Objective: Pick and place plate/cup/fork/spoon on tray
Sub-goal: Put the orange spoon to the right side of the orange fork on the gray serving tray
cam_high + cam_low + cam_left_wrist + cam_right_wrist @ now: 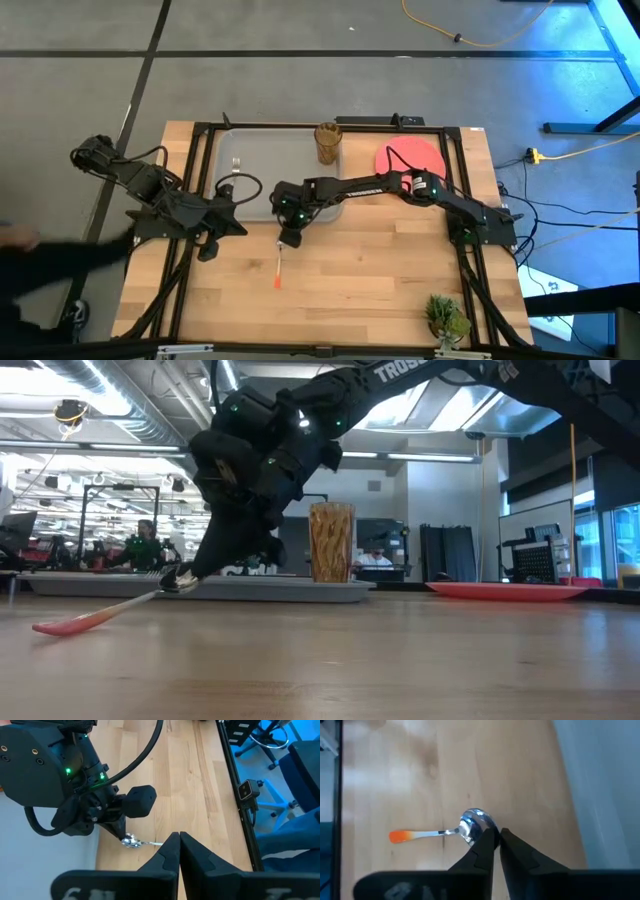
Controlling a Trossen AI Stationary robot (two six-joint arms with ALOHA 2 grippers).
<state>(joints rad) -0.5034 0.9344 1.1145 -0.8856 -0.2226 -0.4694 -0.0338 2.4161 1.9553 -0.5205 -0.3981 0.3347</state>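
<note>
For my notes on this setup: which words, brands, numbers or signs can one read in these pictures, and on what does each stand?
"TROSS": white letters on the dark right arm in the low view, cut off by the picture's top edge.
No lettering can be read on the tray, cup, plate or spoon.
Signs in the room behind the table are too small to read.

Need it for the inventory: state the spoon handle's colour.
The spoon has a silver stem ending in an orange tip; the right wrist view shows it best.
</note>
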